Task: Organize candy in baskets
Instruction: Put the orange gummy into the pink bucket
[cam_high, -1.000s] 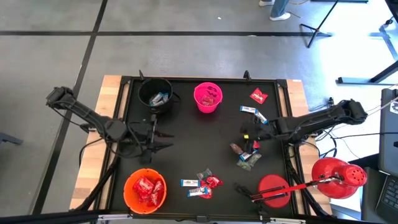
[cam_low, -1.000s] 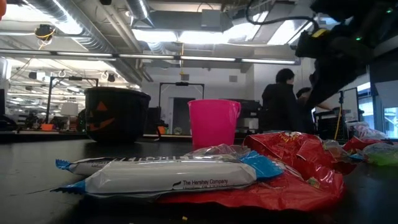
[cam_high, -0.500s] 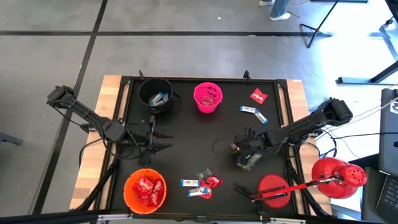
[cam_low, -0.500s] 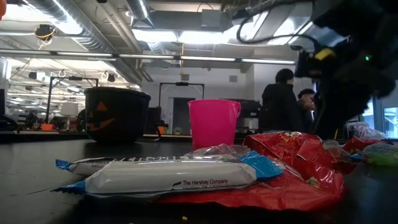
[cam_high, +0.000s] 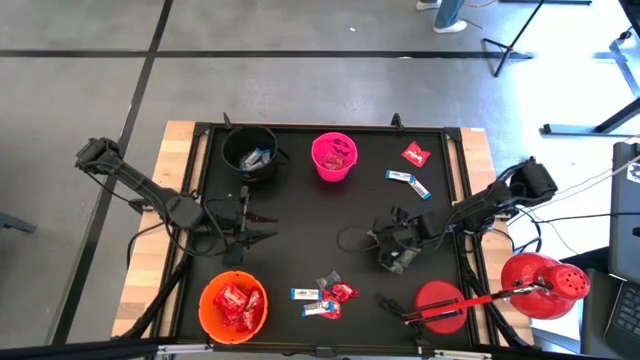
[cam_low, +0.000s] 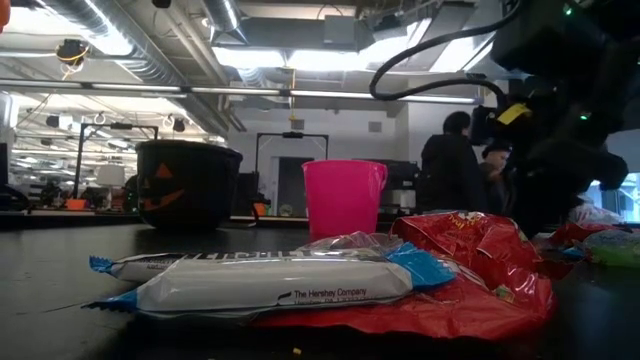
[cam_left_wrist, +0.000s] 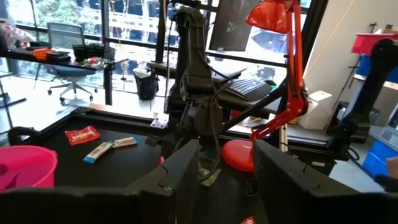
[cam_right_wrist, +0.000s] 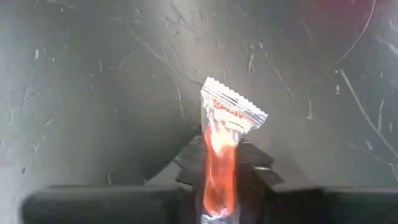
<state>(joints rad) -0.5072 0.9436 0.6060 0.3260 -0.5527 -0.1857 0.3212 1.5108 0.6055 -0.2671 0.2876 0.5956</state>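
Right gripper (cam_right_wrist: 219, 186) was down at the counter (cam_high: 300, 215), its fingers clamped on a shiny red candy (cam_right_wrist: 221, 140). Left gripper (cam_high: 262, 226) hovered with fingers apart, holding nothing. Loose candy pile (cam_high: 322, 296) lay near the orange bucket (cam_high: 232, 305); farther back stood the black bucket (cam_high: 249, 152) and the pink bucket (cam_high: 334, 156).

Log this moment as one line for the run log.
right gripper: shut on red candy, low over table | left gripper: open, waiting | orange bucket: red candies inside
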